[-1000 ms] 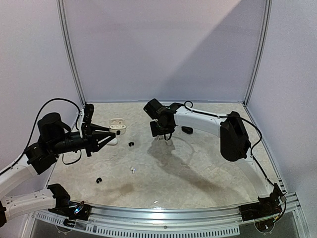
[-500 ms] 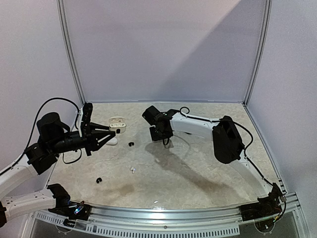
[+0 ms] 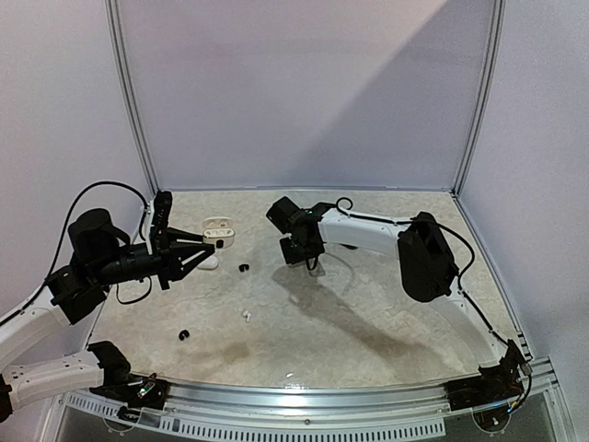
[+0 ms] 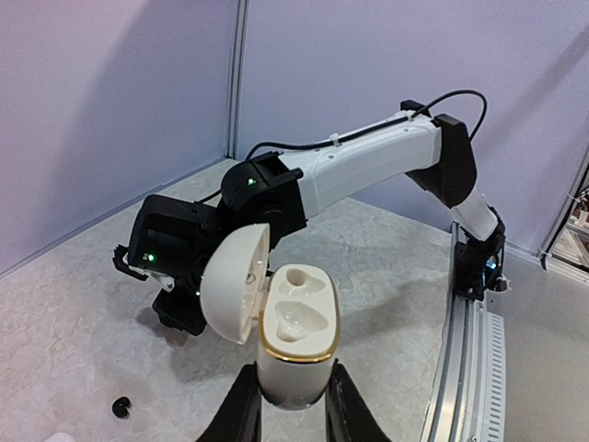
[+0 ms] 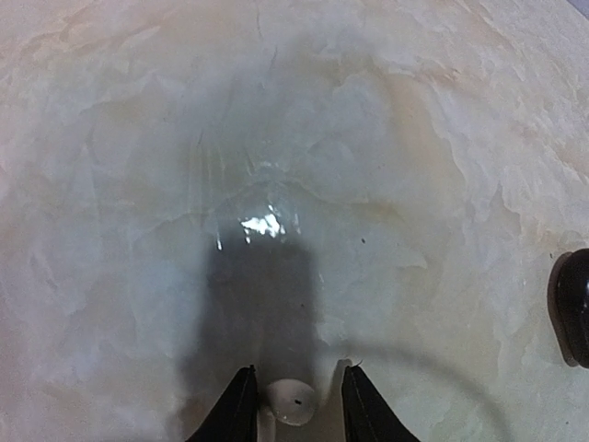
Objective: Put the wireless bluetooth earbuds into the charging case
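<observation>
**Gently now: reaching for the earbud on the table**

Our right gripper [image 5: 294,391] has a white earbud [image 5: 291,405] between its open fingertips. It is still on the table [image 5: 276,138], where the gripper's shadow falls. Our left gripper [image 4: 293,410] is clamped on the base of the charging case [image 4: 294,354] and holds it upright. The lid [image 4: 235,285] is swung open to one side, and both wells [image 4: 296,320] show empty inside the gold rim.

The step in hand, as we judge it, is the pick-up: grasping the earbud from the table. To do it well, we hold the case motionless and let only the right arm travel. We then approach the case from above, on the side away from the lid, so the fingers do not knock it shut. We cannot tell from the wrist view which way the stem points or which well suits this bud, so we check that before lowering. We descend slowly and release only once the bud sits in its hollow. So small and smooth a piece will likely skitter if dropped from height.

A black earbud [image 3: 244,268], a loose white earbud [image 3: 246,315] and a second black earbud [image 3: 183,334] lie apart on the table.
</observation>
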